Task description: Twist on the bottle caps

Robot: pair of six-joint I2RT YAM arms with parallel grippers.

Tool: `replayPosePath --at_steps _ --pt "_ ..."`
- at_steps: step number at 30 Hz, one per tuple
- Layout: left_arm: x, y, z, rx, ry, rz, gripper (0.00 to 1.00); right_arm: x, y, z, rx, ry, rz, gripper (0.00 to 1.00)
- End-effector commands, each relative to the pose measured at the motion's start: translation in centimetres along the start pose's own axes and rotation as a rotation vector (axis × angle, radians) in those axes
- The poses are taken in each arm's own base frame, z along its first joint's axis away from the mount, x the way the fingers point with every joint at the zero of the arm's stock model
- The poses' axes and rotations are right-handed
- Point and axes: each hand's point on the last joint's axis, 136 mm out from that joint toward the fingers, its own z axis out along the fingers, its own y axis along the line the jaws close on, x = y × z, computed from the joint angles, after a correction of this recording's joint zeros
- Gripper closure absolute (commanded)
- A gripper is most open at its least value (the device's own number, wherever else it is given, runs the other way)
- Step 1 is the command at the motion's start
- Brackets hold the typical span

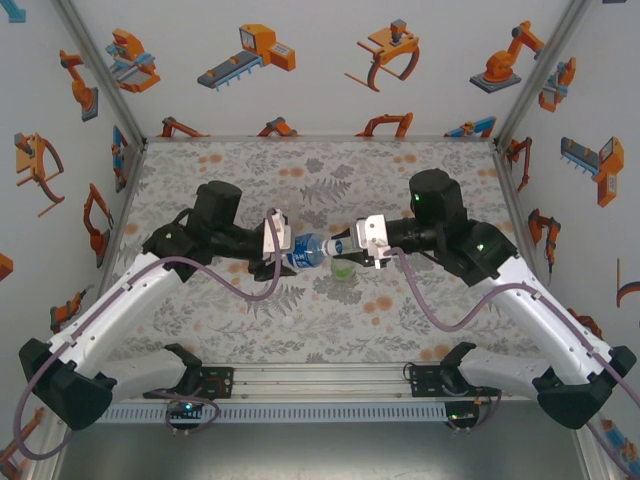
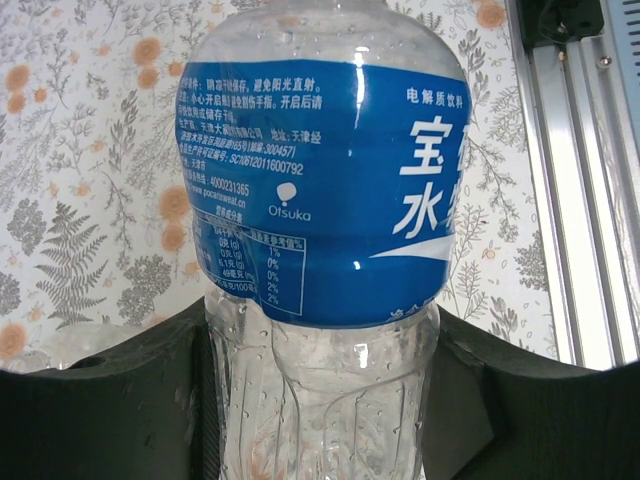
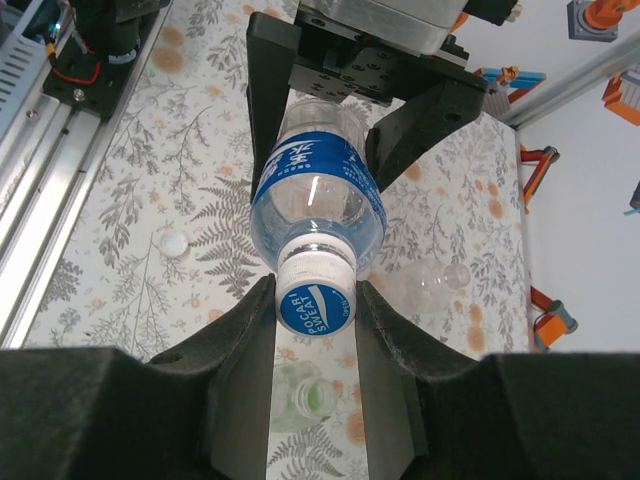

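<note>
The blue-label bottle [image 1: 303,250] hangs on its side above the mat, between the two arms. My left gripper [image 2: 320,400] is shut on its clear lower body [image 2: 320,200]. In the right wrist view the bottle [image 3: 315,190] points its neck at the camera. A white bottle cap [image 3: 315,295] with a blue printed top sits on that neck. My right gripper [image 3: 315,305] is shut on the cap, one pad touching each side. In the top view the right gripper [image 1: 345,246] meets the bottle's mouth end. A green-tinted bottle [image 3: 305,395] stands uncapped below.
A plain clear bottle [image 3: 430,285] lies on its side on the flower-print mat [image 1: 320,170]. A loose white cap [image 3: 172,241] rests on the mat towards the aluminium rail [image 3: 60,170] at the near edge. The green bottle [image 1: 343,268] stands just under the grippers.
</note>
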Motion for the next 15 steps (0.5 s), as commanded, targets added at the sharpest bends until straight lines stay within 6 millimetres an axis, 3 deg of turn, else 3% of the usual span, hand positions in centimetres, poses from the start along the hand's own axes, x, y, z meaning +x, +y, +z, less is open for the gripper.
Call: replayPosePath --at_steps 1,15 --pt "-2.9 -0.9 -0.6 0.065 -0.096 0.045 1.00 -0.6 0.5 0.2 -0.027 -0.010 -0.073 1.00" --pt "-4.4 -2.5 -1.0 0.181 -0.169 0.031 1.00 -2.0 2.4 0.7 -0.088 -0.105 -0.109 1.00"
